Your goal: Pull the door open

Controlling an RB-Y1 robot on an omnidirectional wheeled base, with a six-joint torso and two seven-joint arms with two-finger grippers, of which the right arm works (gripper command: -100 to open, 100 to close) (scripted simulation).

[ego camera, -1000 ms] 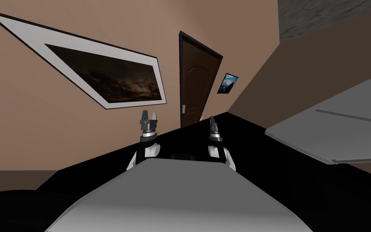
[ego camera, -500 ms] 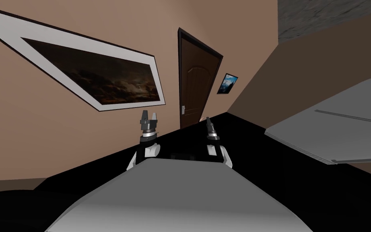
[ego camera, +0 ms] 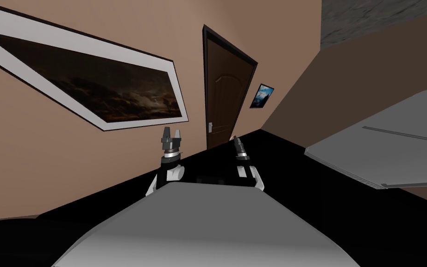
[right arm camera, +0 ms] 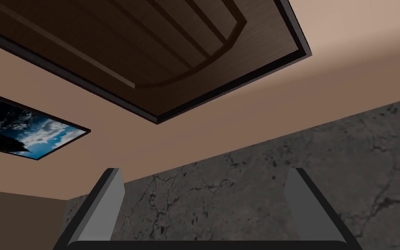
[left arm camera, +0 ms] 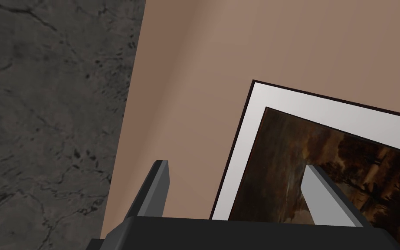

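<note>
Since a second ago I have moved a little, so the large framed picture (ego camera: 115, 92) sits further left, and the right gripper (ego camera: 235, 138) has drifted toward the left gripper (ego camera: 171, 133). The dark brown door (ego camera: 224, 92) stands closed in the tan wall (ego camera: 46, 139) ahead, between that picture and a small blue picture (ego camera: 260, 96), well apart from both grippers. Both grippers have their fingers spread and hold nothing; the small pale handle (ego camera: 211, 126) is low on the door's left edge.
</note>
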